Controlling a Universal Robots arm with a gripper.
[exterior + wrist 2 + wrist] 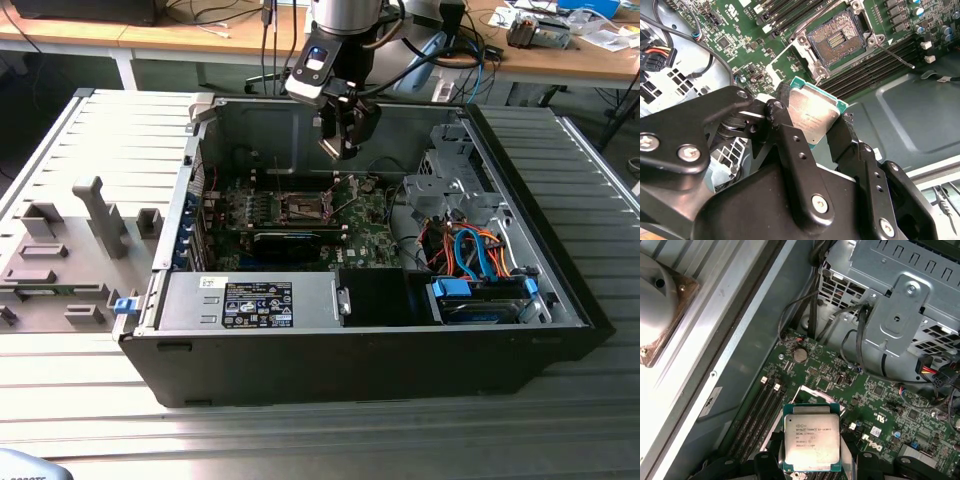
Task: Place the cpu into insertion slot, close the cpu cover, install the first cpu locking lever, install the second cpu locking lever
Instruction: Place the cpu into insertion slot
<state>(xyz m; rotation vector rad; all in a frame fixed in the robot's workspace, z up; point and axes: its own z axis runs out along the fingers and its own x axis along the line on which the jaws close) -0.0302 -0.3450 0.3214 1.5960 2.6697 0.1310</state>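
- The exterior view looks down from high and well back onto the open computer case (350, 360) on the tabletop (300, 440).
- Both wrist views sit close above the motherboard (735, 35) (880, 410), angled down past the hand (812, 117), sharing the cpu (810, 107) (811, 441).

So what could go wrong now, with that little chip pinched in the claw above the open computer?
1. The gripper holds the cpu only by its edges, in the air above the motherboard; a slip could drop it onto the board.
2. The insertion slot lies open with fine contacts bared; a tilted or off-centre landing might bend them.
3. A thin metal lever sticks out beside the slot and might snag a finger.
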